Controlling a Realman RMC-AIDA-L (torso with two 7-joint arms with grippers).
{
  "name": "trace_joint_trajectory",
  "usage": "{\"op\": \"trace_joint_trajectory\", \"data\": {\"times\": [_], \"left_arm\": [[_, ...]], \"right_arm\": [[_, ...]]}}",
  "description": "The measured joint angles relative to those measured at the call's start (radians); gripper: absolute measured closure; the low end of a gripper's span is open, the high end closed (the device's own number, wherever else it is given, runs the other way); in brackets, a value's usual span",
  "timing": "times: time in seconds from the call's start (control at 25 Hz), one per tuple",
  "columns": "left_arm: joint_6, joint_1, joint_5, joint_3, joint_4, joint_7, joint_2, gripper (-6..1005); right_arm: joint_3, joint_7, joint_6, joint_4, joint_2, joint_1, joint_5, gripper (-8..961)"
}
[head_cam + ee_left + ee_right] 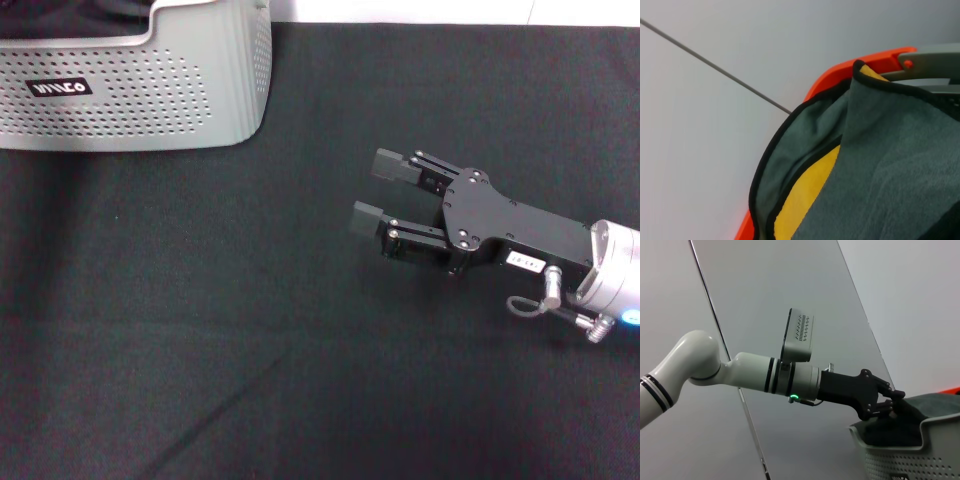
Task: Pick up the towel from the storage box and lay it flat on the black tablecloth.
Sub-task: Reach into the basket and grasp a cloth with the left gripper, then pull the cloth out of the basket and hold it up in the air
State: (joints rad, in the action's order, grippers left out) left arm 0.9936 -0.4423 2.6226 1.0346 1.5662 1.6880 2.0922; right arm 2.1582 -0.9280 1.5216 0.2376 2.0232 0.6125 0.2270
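Towel (890,165) bunched, grey face out, yellow showing, inside storage box (150,95) | right gripper (385,195) near box over black tablecloth (200,330), fingers apart, holding nothing | left gripper (892,402) at box rim on towel, finger state unclear

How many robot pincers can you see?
2. The right pincer hovers open over the black tablecloth, right of the storage box. The left pincer reaches into the storage box onto the towel; its fingers are partly hidden.
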Motion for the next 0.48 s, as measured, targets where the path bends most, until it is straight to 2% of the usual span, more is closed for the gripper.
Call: {"op": "trace_joint_trajectory", "data": {"times": [0.28,0.4,0.48], "left_arm": [[0.021,-0.001,-0.007,0.001,0.008,0.009,0.001,821],[0.036,0.0,-0.012,0.001,0.024,0.029,0.001,975],[0.038,0.009,-0.045,-0.002,0.047,0.042,0.002,975]], "right_arm": [[0.0,0.0,-0.002,-0.002,0.0,-0.002,0.0,145],[-0.001,0.002,-0.002,0.001,0.0,-0.009,0.0,146],[-0.001,0.002,-0.001,0.002,0.0,-0.011,0.0,146]]}}
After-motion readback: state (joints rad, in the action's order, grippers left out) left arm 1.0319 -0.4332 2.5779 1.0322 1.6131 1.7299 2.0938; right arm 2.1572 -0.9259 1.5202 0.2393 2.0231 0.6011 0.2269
